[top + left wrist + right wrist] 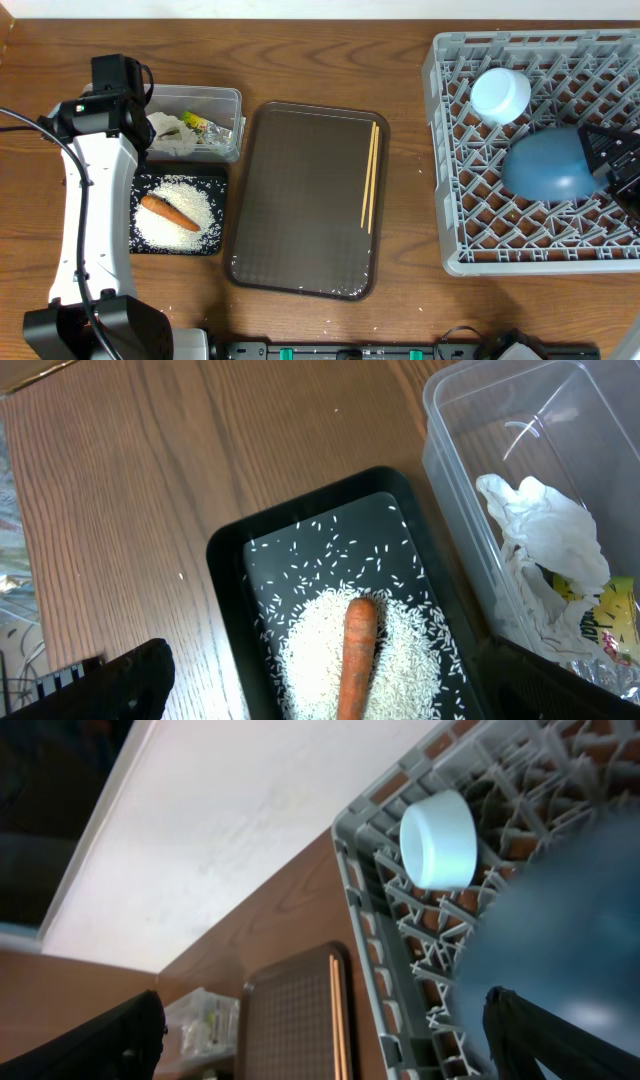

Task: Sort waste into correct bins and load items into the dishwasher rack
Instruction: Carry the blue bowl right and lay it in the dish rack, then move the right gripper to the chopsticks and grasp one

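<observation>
**Two claws wide apart, nothing gripped on either side**

Over on the left, the left gripper [320,690] hangs above the black tray [218,178], its fingers [120,685] spread to the edges of the wrist view and nothing between them. In that tray sits a pile of white rice [195,195] with the orange carrot [168,211] lying across the top, and loose grains are scattered round it. Just beside it is the clear tub [205,95], holding crumpled white paper wrappers [170,130] and a yellow-green packet [205,128].

Mid-table, the brown serving tray [300,200] carries only the pair of chopsticks [371,175], laid side by side along its right edge.

Now to the right: the grey dishwasher rack [445,200] has a small white cup [500,95] in among its pegs and a round blue dish [548,165] next to it, leaning on the lattice. It's a bowl, by its deep, rounded shape. The right gripper [330,1040] is right by that dish, fingers [100,1040] well apart. The dish fills the wrist view as a blue blur by one finger, and contact can't be judged.
</observation>
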`<action>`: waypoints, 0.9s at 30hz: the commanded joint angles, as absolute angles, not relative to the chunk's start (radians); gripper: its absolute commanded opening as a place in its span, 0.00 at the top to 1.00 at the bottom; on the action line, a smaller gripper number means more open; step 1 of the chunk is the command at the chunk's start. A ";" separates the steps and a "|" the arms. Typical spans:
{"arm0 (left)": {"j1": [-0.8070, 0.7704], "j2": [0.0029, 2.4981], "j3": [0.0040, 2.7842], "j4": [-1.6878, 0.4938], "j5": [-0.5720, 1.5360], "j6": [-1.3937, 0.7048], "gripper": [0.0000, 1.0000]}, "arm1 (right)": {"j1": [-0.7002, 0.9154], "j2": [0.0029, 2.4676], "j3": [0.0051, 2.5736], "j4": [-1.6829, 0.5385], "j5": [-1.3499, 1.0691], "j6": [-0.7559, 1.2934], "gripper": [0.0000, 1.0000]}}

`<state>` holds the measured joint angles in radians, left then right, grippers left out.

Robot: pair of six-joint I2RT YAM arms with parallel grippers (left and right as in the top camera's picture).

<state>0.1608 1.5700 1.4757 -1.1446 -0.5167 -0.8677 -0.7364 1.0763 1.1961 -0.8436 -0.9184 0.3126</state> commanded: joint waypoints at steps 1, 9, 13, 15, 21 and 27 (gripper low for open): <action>0.162 1.573 1.477 -1.147 -0.539 -0.876 0.02 | -0.745 1.040 1.243 -0.852 -0.878 0.348 0.01; 0.162 1.573 1.477 -1.147 -0.539 -0.876 0.02 | -0.673 0.999 1.257 -0.868 -0.877 0.362 0.01; 0.162 1.573 1.477 -1.147 -0.539 -0.876 0.02 | -0.569 0.999 1.257 -0.875 -0.799 0.362 0.01; 0.162 1.573 1.477 -1.147 -0.539 -0.876 0.02 | -0.496 0.999 1.257 -0.893 -0.715 0.362 0.01; 0.162 1.573 1.477 -1.147 -0.539 -0.876 0.02 | -0.173 1.021 1.256 -0.949 -0.393 0.369 0.01; 0.162 1.573 1.477 -1.147 -0.539 -0.876 0.02 | 0.205 1.131 1.257 -0.920 -0.115 0.439 0.01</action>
